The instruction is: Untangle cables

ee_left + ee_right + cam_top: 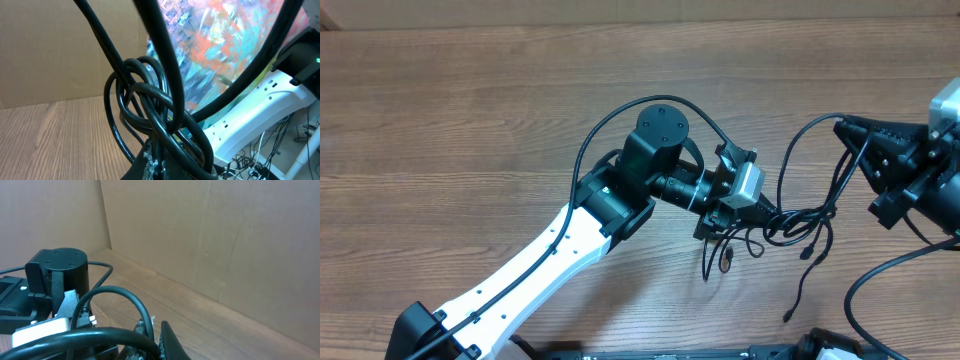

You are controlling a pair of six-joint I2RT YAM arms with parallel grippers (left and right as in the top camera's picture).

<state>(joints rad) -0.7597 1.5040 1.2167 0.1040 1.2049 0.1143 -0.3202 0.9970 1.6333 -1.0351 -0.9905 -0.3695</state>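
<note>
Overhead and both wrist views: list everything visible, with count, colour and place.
cables: a tangled few, exact count unclear, black, strung between the two grippers, right of table centre
table: one, brown wood grain, under everything
cardboard walls: at least two, tan, meeting at a corner along the table edges
left gripper: one, black, mid-table, shut on cables
right gripper: one, black, at the right edge, shut on cables

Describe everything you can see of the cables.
The cables are thin, glossy black cords, rubbery-looking, knotted into a loose tangle over the wooden table. The bundle stretches between both arms. The shut left gripper pinches the looped knot, and the shut right gripper holds a strand arching off the other side. Several loose ends with small plugs trail away from the knot.
</note>
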